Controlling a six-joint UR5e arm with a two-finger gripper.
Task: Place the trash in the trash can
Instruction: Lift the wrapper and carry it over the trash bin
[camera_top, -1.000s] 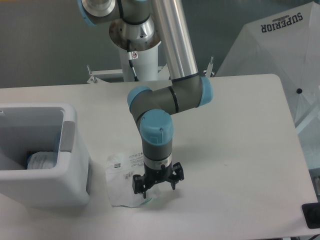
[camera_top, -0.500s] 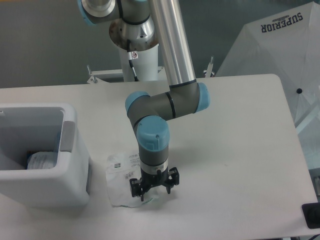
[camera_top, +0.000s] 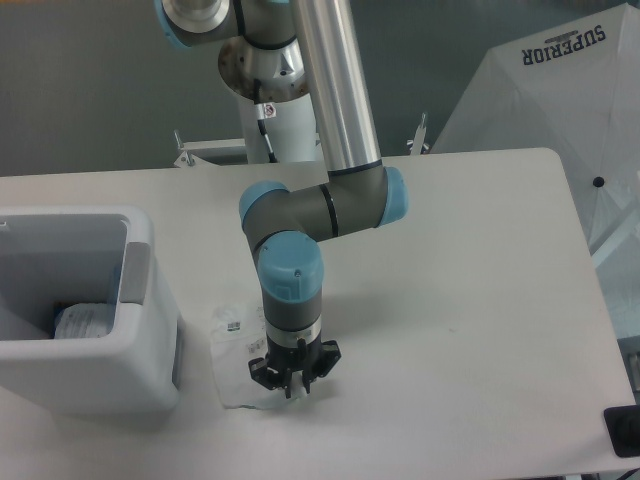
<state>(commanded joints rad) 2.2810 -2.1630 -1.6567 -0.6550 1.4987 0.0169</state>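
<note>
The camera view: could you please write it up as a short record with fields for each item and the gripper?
trash can: pale bin at the table's left edge, something whitish lying inside
plastic bag: flat clear bag on the table, just right of the trash can
gripper: pointing down over the bag's right part; jaw state unclear
table: white
bottle: not identifiable

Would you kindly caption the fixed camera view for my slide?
UR5e gripper poised over the plastic bag beside the trash can.
</note>
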